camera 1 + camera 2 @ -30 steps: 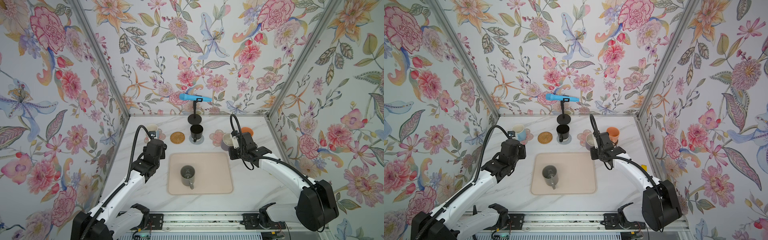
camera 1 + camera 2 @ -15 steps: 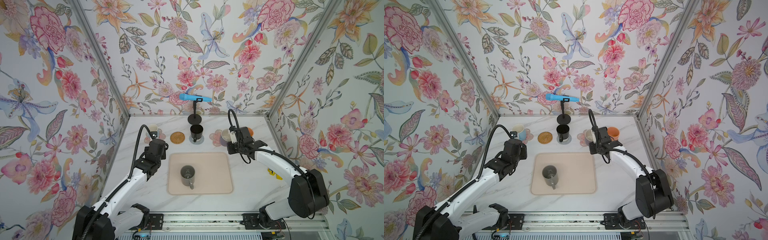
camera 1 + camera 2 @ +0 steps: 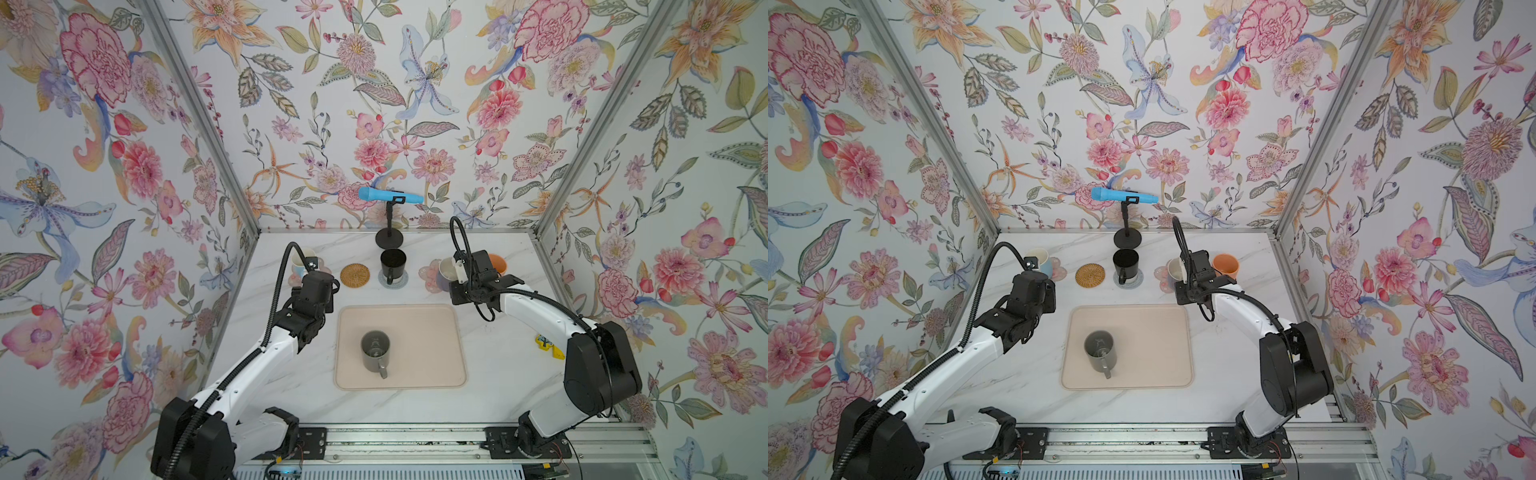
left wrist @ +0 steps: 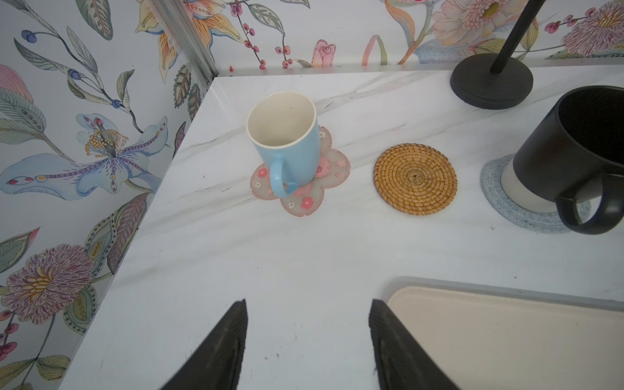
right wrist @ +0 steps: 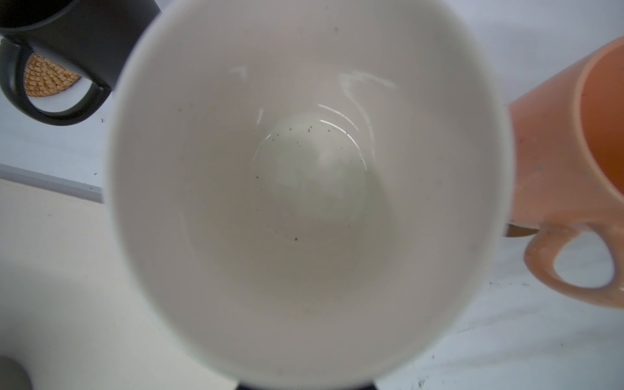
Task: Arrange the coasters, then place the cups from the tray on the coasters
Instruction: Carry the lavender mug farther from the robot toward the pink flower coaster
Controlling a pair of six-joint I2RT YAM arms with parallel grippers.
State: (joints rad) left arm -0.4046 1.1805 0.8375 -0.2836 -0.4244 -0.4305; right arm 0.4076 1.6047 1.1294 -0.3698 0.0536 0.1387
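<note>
Left end effector [image 4: 307, 337] hangs about half open with nothing between its fingers, above bare bench [image 3: 494, 374] just off the far left corner of the tray [image 3: 432, 332]. On that beige-pink tray, nearest my base, the grey mug [image 3: 375, 351] stands upright and alone, its handle toward me. Beyond the tray's far right corner, my right end effector [image 3: 458, 271] is closed on the rim of the purple mug [image 3: 445, 275], whose white inside fills the right wrist view. That mug sits over a pink flower coaster [image 3: 428, 274], though I cannot tell whether it rests on it. Just to its right stands the orange mug [image 3: 498, 262], with a sliver of the dark brown disc [image 5: 521, 231] showing beneath it in the right wrist view. Leftward along the same row come the black mug [image 3: 392, 262] on the grey-blue crocheted coaster [image 4: 496, 199], then the rattan coaster [image 3: 354, 274] lying bare. At the row's left end the light blue mug [image 4: 287, 148] stands on the second pink flower coaster [image 4: 332, 169], near the left wall. Farthest back, the black stand [image 3: 389, 239] holds a blue microphone [image 3: 388, 195] against the floral back wall.
</note>
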